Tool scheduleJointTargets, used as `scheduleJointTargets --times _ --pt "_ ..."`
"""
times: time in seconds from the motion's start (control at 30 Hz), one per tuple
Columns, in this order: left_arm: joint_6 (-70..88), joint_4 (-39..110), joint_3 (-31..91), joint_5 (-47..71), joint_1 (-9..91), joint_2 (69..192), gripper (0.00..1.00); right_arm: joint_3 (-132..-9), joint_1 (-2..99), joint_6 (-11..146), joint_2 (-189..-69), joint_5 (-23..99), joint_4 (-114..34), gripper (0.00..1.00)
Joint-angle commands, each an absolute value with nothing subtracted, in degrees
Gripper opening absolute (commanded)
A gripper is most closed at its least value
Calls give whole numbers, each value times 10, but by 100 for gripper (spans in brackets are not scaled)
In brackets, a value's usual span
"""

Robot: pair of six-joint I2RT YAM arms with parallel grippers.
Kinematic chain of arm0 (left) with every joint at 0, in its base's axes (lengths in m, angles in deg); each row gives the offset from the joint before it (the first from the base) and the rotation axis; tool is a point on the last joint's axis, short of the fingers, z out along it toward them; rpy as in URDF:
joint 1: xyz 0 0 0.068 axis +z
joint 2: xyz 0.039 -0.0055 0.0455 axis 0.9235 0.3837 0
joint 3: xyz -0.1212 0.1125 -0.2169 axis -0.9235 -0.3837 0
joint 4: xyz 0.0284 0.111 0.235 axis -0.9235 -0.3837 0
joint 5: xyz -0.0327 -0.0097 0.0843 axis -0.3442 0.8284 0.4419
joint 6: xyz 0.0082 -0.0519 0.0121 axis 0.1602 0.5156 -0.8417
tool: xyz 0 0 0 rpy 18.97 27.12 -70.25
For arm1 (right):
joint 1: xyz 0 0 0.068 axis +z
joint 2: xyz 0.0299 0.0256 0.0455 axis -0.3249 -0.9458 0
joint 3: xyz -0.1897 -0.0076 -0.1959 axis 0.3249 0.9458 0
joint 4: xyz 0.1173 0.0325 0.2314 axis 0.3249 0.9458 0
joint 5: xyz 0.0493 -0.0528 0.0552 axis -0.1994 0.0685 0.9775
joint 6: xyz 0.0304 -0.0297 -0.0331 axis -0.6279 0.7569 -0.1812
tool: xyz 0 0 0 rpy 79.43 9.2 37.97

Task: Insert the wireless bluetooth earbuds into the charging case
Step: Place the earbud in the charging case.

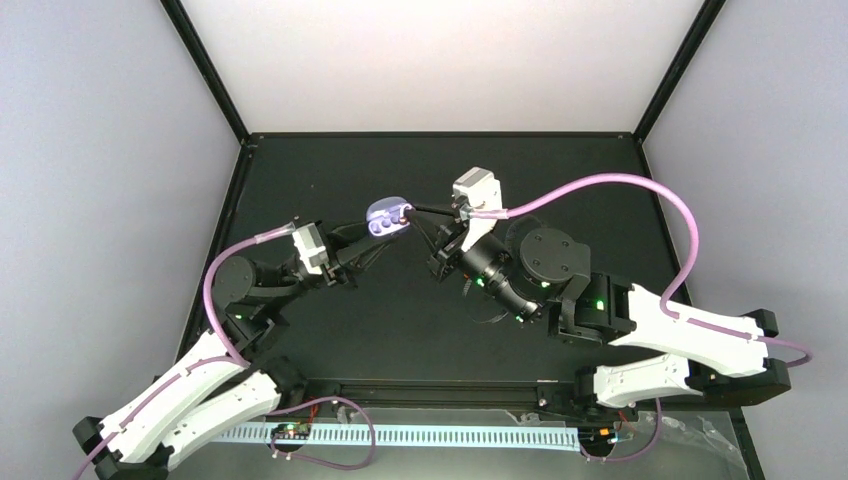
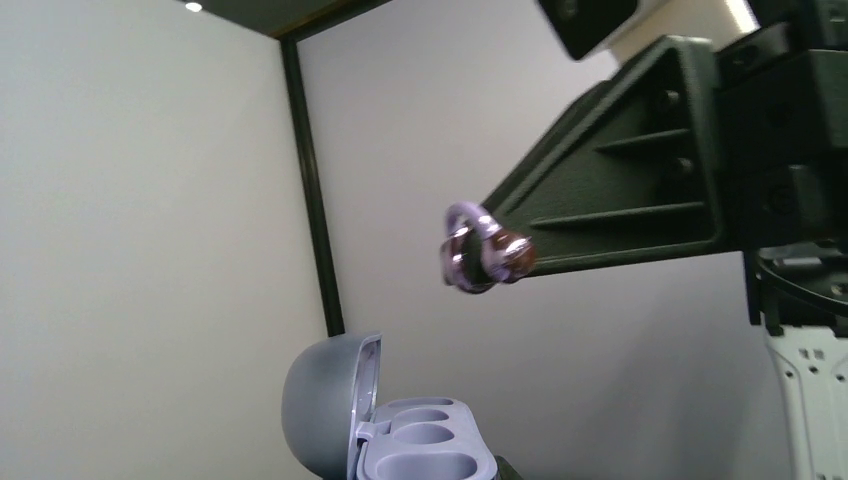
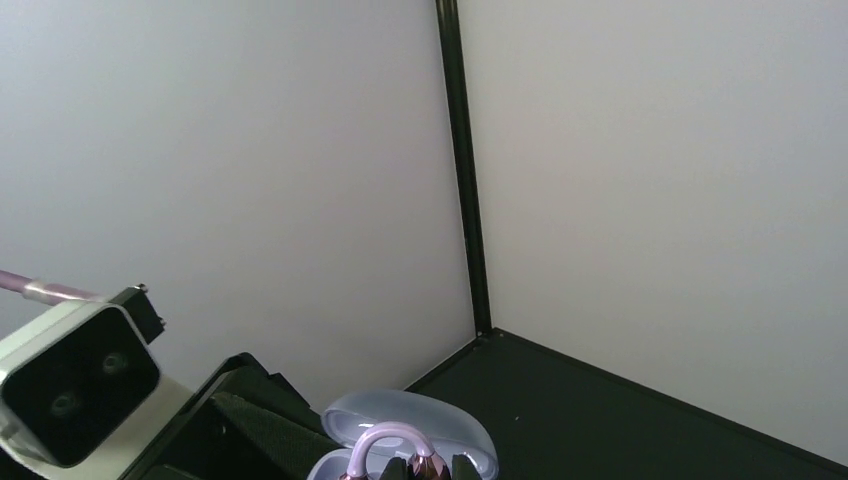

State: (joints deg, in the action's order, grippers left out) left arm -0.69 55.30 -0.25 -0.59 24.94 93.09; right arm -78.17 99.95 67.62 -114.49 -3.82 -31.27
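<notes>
My left gripper (image 1: pixel 372 230) is shut on an open lavender charging case (image 1: pixel 386 216) and holds it up above the table. In the left wrist view the case (image 2: pixel 420 445) shows its raised lid and empty sockets. My right gripper (image 1: pixel 412 210) is shut on a purple hooked earbud (image 2: pixel 480 250), which hangs just above and to the right of the case. In the right wrist view the earbud (image 3: pixel 392 440) sits between my fingertips (image 3: pixel 463 467), right in front of the case lid (image 3: pixel 440 415). No red-orange earbuds are in view.
The black table (image 1: pixel 560 190) lies inside white walls with black corner posts (image 3: pixel 465 170). The left arm's wrist camera (image 3: pixel 70 385) and finger (image 3: pixel 230 420) are close to my right gripper. Pink cables (image 1: pixel 620 185) loop over both arms.
</notes>
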Motion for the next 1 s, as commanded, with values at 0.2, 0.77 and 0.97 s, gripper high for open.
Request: scheduleJointTargets --times 0.2,0.77,0.97 --pt "-64 633 -36 -76 245 922 2 -742 1003 675 -1111 -27 -333 5" --pt "3 672 -39 -36 245 933 2 -689 1003 639 -1105 -85 -407 5" --pt "8 671 -43 -27 245 933 2 -677 1003 638 -1095 -90 -440 5"
